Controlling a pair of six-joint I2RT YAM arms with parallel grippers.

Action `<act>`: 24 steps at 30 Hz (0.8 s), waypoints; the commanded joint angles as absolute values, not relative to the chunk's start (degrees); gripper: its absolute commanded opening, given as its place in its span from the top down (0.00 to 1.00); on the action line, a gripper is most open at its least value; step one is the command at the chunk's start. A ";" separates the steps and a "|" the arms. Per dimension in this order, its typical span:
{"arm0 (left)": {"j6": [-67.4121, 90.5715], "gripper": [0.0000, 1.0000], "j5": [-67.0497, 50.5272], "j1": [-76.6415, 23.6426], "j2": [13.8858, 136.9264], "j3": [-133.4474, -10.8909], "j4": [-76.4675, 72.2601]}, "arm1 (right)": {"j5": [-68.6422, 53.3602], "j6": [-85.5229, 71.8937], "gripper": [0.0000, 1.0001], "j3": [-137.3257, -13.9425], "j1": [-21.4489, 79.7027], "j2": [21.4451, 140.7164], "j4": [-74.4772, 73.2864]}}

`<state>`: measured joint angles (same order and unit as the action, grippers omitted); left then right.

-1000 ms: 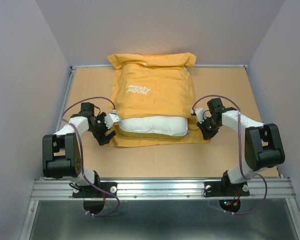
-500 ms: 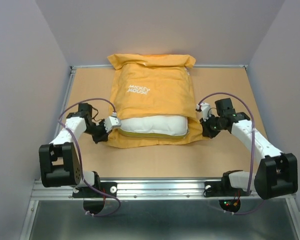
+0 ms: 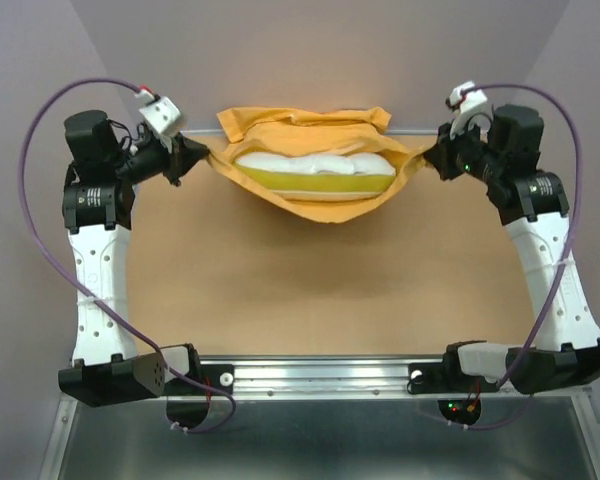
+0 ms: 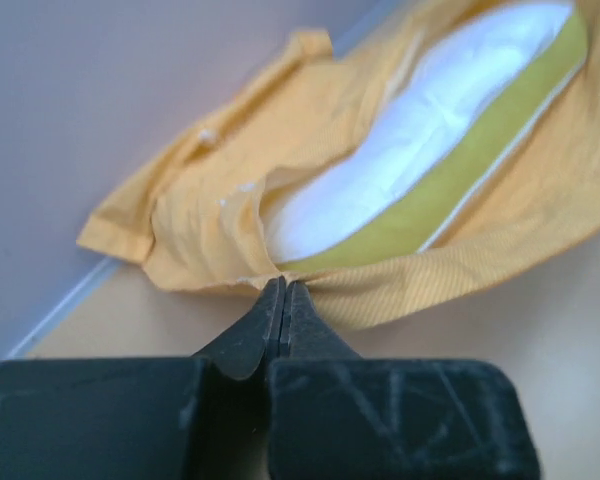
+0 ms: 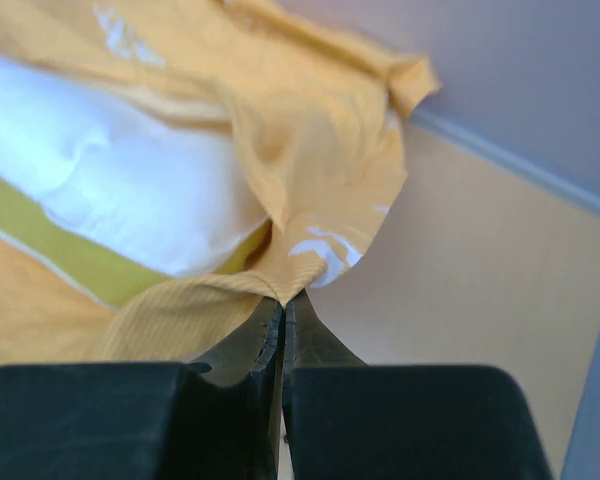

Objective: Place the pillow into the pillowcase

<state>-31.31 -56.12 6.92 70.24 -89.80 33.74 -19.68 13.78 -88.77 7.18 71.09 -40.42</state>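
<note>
Along the desk's (image 3: 310, 290) far edge, the pillowcase (image 3: 325, 208) is hiding most of the pillow (image 3: 310, 163), only a white face and yellow band showing through its mouth. The left wrist view is cutting the blurred pillow off at its top right. The pinched corners are lying hidden inside the left gripper (image 4: 283, 290) and right gripper (image 5: 282, 300). The white print (image 5: 320, 248) beside the right one is blurring past reading.

The left arm (image 3: 95, 280) and right arm (image 3: 555, 270) are showing white perforated links between black joint housings, each trailing a purple cable (image 3: 23, 165). The left pincer (image 4: 283, 285) and right pincer (image 5: 282, 300) are looking scuffed and matte black, and red and green lights (image 3: 455, 407) are glowing at the right base.
</note>
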 commanded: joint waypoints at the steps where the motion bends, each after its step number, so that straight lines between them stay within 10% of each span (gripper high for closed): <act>1: 4.48 1.00 -54.25 8.44 68.20 -94.13 -5.12 | -13.18 5.73 0.99 -108.94 5.02 76.01 -27.97; 14: 20.74 1.00 -24.18 8.44 85.33 -138.85 -24.95 | -3.08 4.48 0.99 -143.37 4.31 89.48 -4.79; 24: 22.07 1.00 -24.28 7.21 84.10 -134.69 -28.48 | -3.17 1.40 0.99 -141.56 4.31 92.43 -0.61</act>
